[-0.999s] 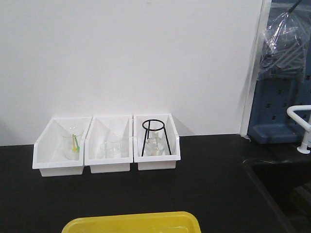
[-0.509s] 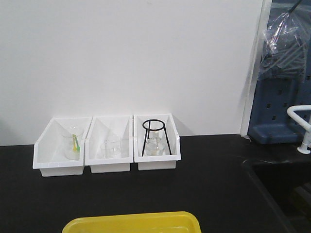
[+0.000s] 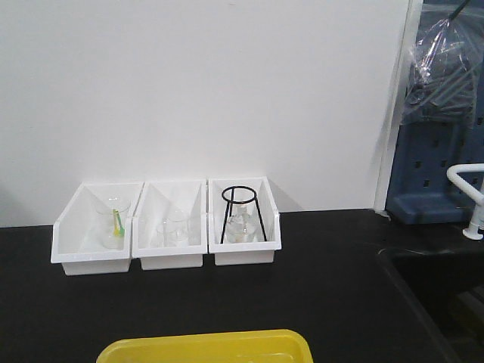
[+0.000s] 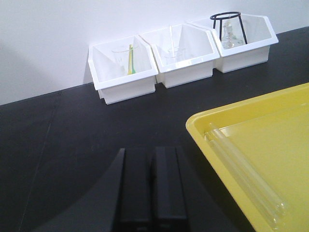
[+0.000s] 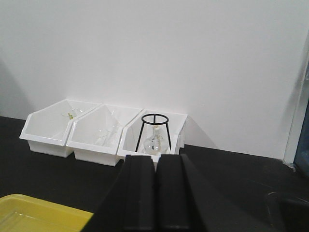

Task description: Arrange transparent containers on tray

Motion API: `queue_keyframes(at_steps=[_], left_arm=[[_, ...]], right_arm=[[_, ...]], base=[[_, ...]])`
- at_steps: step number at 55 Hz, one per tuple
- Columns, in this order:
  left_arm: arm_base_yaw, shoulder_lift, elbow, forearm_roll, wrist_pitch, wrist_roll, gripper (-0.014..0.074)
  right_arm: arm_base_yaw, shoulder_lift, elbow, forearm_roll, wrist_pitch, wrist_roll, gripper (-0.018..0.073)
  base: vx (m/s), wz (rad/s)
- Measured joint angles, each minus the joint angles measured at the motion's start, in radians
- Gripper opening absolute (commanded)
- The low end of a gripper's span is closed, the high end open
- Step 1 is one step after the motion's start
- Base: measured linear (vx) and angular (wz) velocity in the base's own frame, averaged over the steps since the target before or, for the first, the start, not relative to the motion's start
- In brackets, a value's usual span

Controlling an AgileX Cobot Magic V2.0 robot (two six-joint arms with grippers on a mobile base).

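The yellow tray [image 4: 270,145] lies on the black counter, at the right of the left wrist view; its far rim [image 3: 206,349] shows at the bottom of the front view and a corner [image 5: 34,212] in the right wrist view. Two clear test tubes [image 4: 244,174] lie side by side along the tray's left rim. My left gripper [image 4: 150,155] is shut with nothing in it, hovering over the counter left of the tray. The right gripper [image 5: 155,162] is shut and empty too, above the counter in front of the bins.
Three white bins [image 3: 168,224] stand against the back wall: a beaker with a green-yellow stick [image 3: 115,222], small beakers [image 3: 172,229], a flask inside a black wire stand [image 3: 242,215]. A sink recess [image 3: 439,295] and white tap [image 3: 470,198] lie at the right.
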Motion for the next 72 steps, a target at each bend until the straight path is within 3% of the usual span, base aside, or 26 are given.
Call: queue_keyframes(at_steps=[45,52,58,72], left_arm=[[0.0,0.0,0.0,0.003,0.0,0.0,-0.0003],[0.0,0.0,0.0,0.003,0.0,0.0,-0.0003],[0.0,0.0,0.0,0.003,0.0,0.0,-0.0003],[0.0,0.0,0.0,0.003,0.0,0.0,-0.0003]], right_arm=[[0.0,0.0,0.0,0.0,0.001,0.0,-0.0011],[-0.011,-0.007,0.02,-0.056,0.013,0.021,-0.0011],[-0.073,-0.058,0.112,-0.135,0.014,0.116,-0.0011],[-0.323,-0.389,0.435,-0.314,0.067,0.34,-0.0011]], base=[[0.0,0.0],[0.0,0.0],[0.0,0.0],[0.0,0.0]])
